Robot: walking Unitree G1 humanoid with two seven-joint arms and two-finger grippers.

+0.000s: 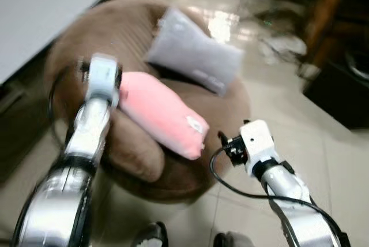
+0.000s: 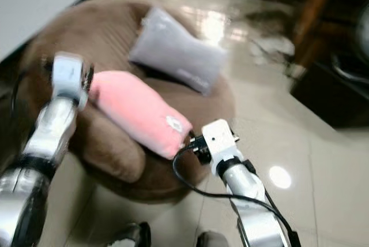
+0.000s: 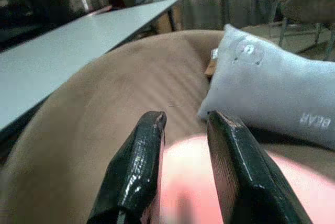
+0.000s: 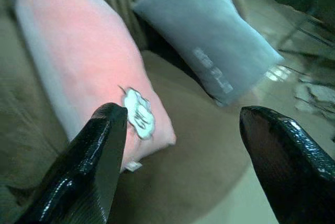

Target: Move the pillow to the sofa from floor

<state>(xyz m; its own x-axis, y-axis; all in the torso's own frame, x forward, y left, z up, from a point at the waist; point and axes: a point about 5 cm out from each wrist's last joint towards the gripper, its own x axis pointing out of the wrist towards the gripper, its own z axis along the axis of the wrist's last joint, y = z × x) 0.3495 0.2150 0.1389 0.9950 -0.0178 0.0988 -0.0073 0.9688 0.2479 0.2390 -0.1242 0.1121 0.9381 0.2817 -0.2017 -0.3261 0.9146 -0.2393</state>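
A pink pillow [image 1: 161, 114] lies across the seat of a round brown sofa [image 1: 132, 160]. Its white label points towards my right arm. My left gripper [image 3: 186, 119] is at the pillow's left end. Its two black fingers stand close together with pink fabric between them. My right gripper [image 4: 184, 111] hangs just off the pillow's right end by the sofa's front edge. Its fingers are wide apart and hold nothing. A grey pillow [image 1: 193, 51] leans at the back of the sofa, behind the pink one.
A white table top [image 1: 46, 4] runs along the far left beside the sofa. Dark furniture [image 1: 340, 85] stands at the right on the shiny tiled floor [image 1: 288, 120]. My feet [image 1: 153, 235] are close to the sofa's front.
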